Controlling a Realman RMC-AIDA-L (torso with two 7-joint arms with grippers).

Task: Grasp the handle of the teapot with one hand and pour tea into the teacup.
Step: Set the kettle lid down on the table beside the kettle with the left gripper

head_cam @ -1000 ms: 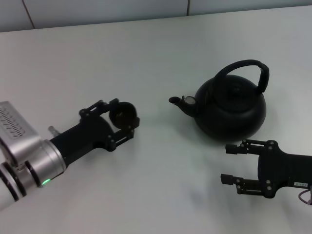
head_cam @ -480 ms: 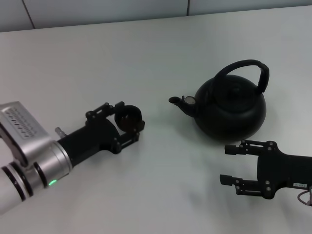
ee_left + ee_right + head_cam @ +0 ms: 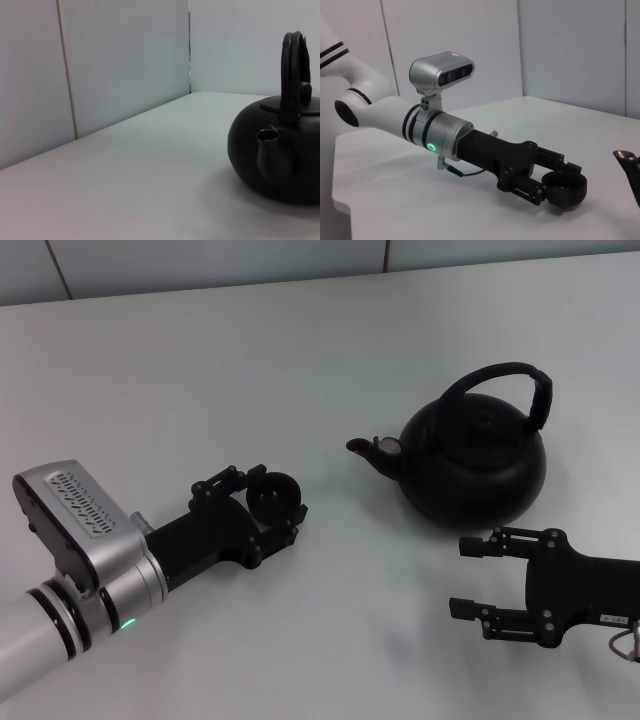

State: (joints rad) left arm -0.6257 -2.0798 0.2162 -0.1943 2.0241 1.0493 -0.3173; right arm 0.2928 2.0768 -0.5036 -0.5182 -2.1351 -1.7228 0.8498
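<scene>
The matte-black teapot [image 3: 478, 468] stands on the white table at the right, its spout [image 3: 372, 449] pointing left and its arched handle [image 3: 505, 375] upright over the lid. My left gripper [image 3: 281, 503] is shut on the small dark teacup [image 3: 272, 491], held just left of the spout, low over the table. In the right wrist view the same teacup [image 3: 567, 189] sits between the left gripper's fingers [image 3: 551, 159]. The left wrist view shows the teapot [image 3: 290, 165] close by, with its handle [image 3: 292, 70]. My right gripper [image 3: 460, 577] is open in front of the teapot, holding nothing.
The white table [image 3: 320, 350] runs back to pale wall panels [image 3: 200, 260]. The left arm's silver wrist camera housing [image 3: 75, 515] sits at the near left. A gap of bare table separates the teacup from the spout.
My left gripper has carried the teacup to the right, closer to the teapot's spout. The teapot and the right arm have stayed still.
</scene>
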